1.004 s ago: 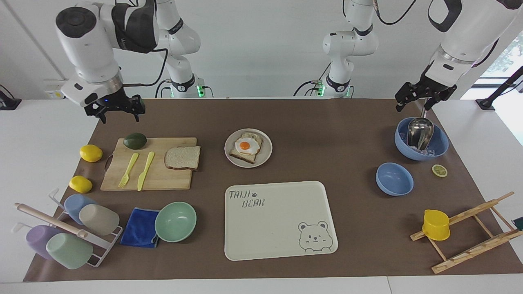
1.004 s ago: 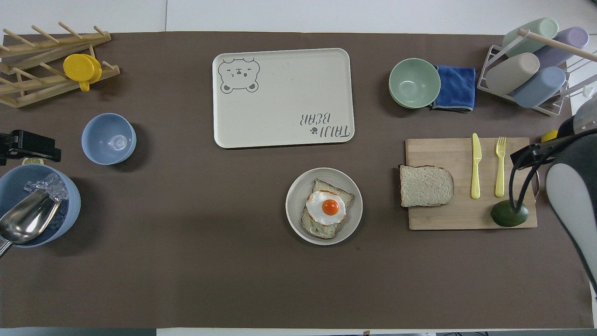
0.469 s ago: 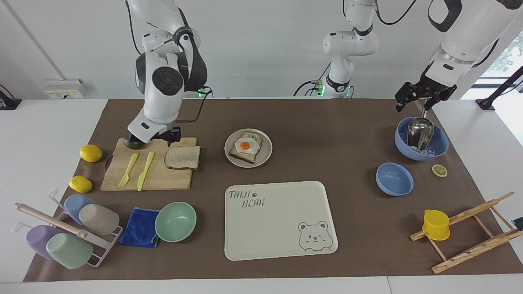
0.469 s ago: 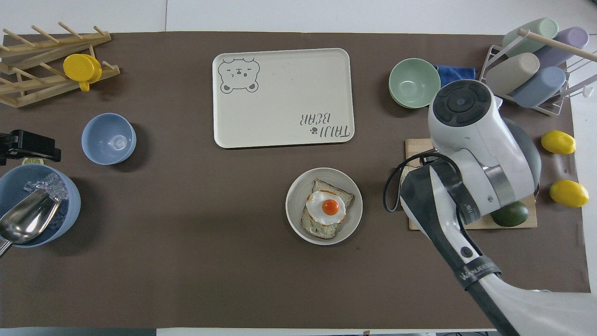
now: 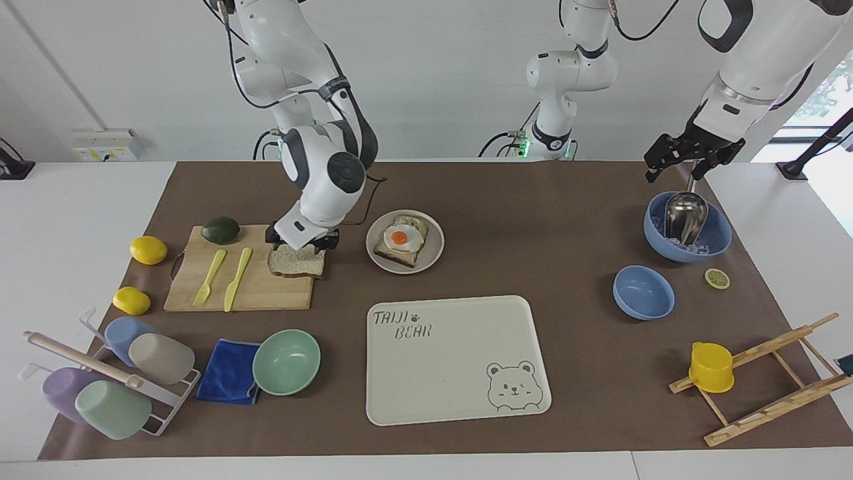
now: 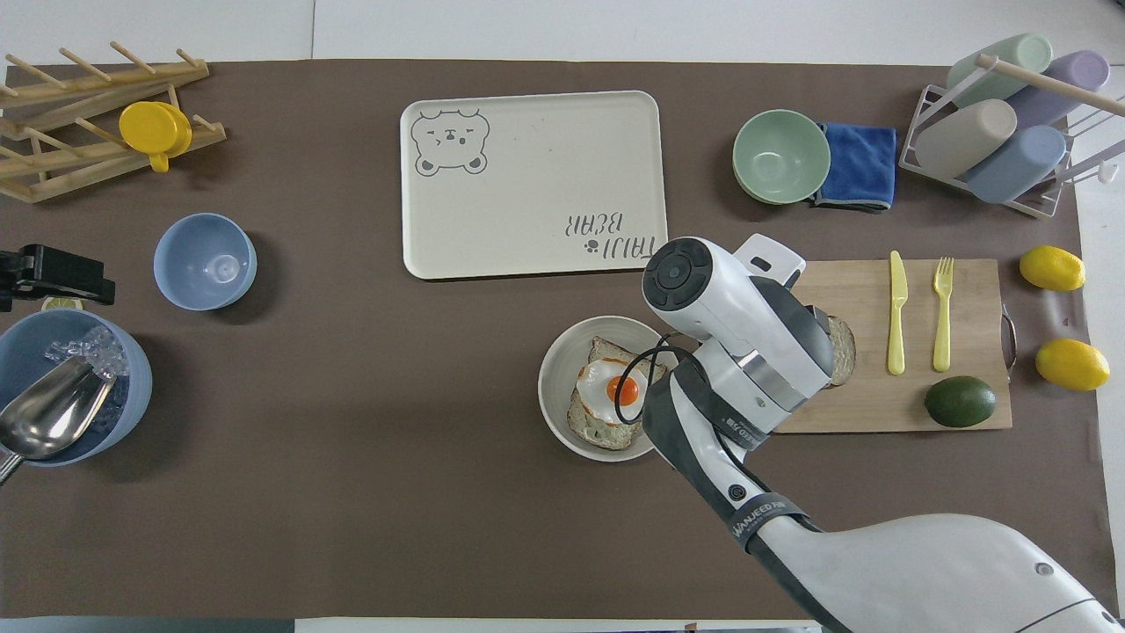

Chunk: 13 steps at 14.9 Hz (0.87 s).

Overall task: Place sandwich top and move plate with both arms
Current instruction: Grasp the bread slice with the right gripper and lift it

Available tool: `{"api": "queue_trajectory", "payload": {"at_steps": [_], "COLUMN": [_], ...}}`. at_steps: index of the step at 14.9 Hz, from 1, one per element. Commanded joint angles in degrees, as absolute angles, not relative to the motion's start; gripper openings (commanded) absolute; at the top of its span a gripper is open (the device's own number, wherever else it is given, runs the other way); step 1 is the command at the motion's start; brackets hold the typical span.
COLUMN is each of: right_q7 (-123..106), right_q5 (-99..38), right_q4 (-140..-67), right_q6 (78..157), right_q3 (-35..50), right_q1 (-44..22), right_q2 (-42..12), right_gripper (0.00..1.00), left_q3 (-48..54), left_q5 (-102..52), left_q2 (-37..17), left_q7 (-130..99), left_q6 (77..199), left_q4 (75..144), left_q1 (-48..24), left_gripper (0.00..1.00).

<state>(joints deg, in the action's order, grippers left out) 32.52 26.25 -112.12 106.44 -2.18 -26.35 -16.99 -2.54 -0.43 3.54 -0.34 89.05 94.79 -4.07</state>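
The sandwich top (image 5: 297,263) lies flat on the wooden cutting board (image 5: 260,290), at the end of the board beside the plate. My right gripper (image 5: 302,241) is low over the slice's robot-side edge and open, one finger toward each side of the slice. Whether it touches the bread I cannot tell. In the overhead view the right wrist hides all but a sliver of the sandwich top (image 6: 842,350). The beige plate (image 5: 433,250) holds toast with a fried egg (image 5: 400,237). My left gripper (image 5: 690,160) hangs open above the blue bowl with the metal scoop (image 5: 686,215), holding nothing.
A yellow fork (image 5: 209,277), a knife (image 5: 237,279) and an avocado (image 5: 220,230) share the board. The bear tray (image 5: 460,393) lies farther from the robots than the plate. A mint bowl (image 5: 286,362), blue cloth, cup rack and two lemons sit toward the right arm's end.
The right arm has swung from over the mat's edge, past the avocado, and come down over the bread slice. The left arm has not moved.
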Motion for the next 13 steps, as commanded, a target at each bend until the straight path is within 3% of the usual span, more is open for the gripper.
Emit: {"api": "queue_trajectory", "payload": {"at_steps": [1, 9, 13], "right_q7": [33.66, 33.75, 33.66], "right_q5": [27.07, 26.81, 26.81], "right_q4": [-113.72, -116.54, -117.86], "right_q6": [110.03, 110.57, 111.0], "right_q3": [-2.02, -1.93, -1.93], "right_q1": [-25.23, -24.79, -24.7], "right_q2": [-16.44, -15.82, -15.47], "right_gripper": [1.0, 1.0, 0.88], "left_q3": [-2.64, -2.64, -2.64], "left_q5": [0.09, 0.09, 0.09], "left_q2": [3.78, 3.78, 3.78], "left_q7": [0.26, 0.26, 0.26], "left_q6": [88.24, 88.24, 88.24], "left_q4": [94.66, 94.66, 94.66], "left_q1": [-4.04, -4.04, -4.04], "left_gripper": [1.0, 1.0, 1.0]}}
